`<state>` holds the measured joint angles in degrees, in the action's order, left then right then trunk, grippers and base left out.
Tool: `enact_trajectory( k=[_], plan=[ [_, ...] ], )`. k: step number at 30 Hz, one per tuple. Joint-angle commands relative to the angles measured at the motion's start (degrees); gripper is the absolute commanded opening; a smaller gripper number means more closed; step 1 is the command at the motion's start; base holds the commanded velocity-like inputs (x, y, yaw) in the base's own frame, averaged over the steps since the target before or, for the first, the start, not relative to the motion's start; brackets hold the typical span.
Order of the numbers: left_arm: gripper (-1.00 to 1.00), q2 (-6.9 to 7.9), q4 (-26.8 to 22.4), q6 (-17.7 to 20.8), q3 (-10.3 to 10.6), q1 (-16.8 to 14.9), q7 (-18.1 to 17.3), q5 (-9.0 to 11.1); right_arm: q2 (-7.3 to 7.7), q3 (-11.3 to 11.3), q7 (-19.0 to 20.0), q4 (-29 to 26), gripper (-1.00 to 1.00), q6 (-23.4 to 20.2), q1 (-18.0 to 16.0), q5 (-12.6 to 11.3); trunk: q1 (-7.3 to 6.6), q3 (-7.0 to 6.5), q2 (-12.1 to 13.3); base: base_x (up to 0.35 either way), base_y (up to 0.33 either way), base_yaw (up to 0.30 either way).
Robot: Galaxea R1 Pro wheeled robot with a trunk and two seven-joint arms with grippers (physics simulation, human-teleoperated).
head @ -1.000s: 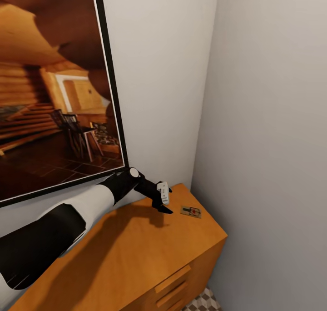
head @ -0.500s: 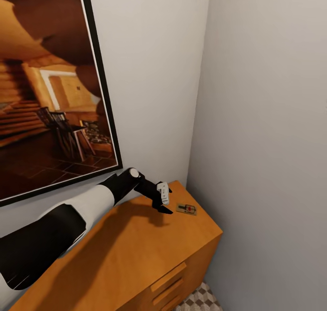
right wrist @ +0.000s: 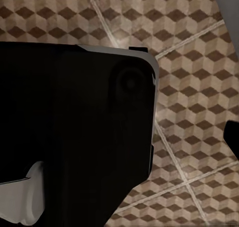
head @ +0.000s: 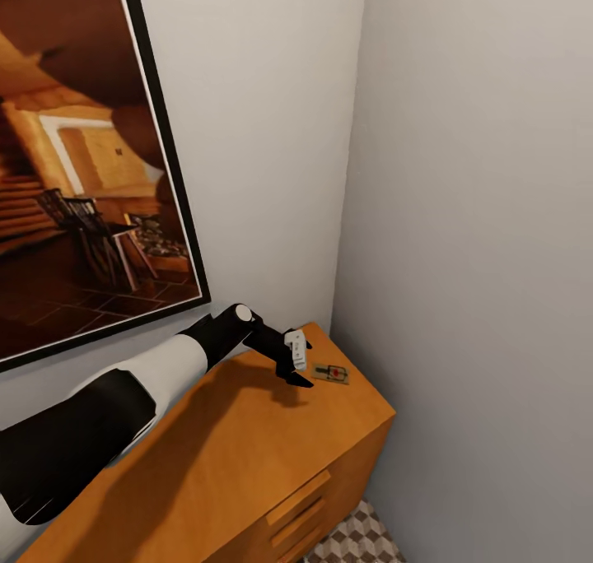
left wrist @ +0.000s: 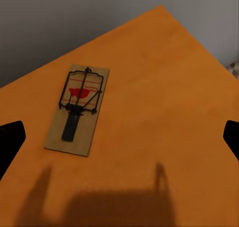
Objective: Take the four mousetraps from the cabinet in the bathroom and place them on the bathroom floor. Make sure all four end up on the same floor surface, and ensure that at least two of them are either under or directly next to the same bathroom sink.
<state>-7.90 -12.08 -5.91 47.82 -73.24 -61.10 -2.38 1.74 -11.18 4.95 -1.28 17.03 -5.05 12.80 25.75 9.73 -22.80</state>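
Moving our base has slid the wall picture (head: 82, 176) leftward; our left gripper (head: 298, 365) hovers as before.
Its fingers spread wide above the cabinet (head: 247, 456) top, just beside one mousetrap (head: 330, 373) lying flat near the corner; we cannot tell our right gripper's state.

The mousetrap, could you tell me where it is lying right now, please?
In the head view the mousetrap lies flat on the cabinet top near its far right corner, just beyond the left pincer.
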Motion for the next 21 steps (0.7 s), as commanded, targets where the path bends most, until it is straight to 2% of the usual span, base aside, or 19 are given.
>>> enact_trajectory(
  k=[1,12,19,21],
  plan=[
    [1.00,-0.01,0.0,-0.6,0.0,-0.1,0.0,-0.3,0.02,-0.5,0.2,0.0,1.00,0.2,-0.1,0.4,0.03,0.21,-0.1,0.000,0.000,-0.078],
    [1.00,0.18,0.1,-0.5,-0.1,-0.1,0.0,-0.4,0.02,-0.5,0.2,0.0,1.00,0.2,0.0,0.4,0.03,1.19,-0.1,0.000,0.000,-0.059],
    [1.00,0.80,1.5,-0.4,-0.5,-0.1,0.1,-0.6,0.02,-0.5,0.2,0.0,1.00,0.3,0.0,0.4,0.03,1.81,-0.1,0.000,0.000,-0.004],
    [1.00,1.51,1.6,-0.4,-0.6,-0.1,0.2,-0.5,0.02,-0.5,0.2,0.0,1.00,0.3,0.0,0.4,0.03,1.99,-0.1,0.000,0.000,-0.001]
  ],
)
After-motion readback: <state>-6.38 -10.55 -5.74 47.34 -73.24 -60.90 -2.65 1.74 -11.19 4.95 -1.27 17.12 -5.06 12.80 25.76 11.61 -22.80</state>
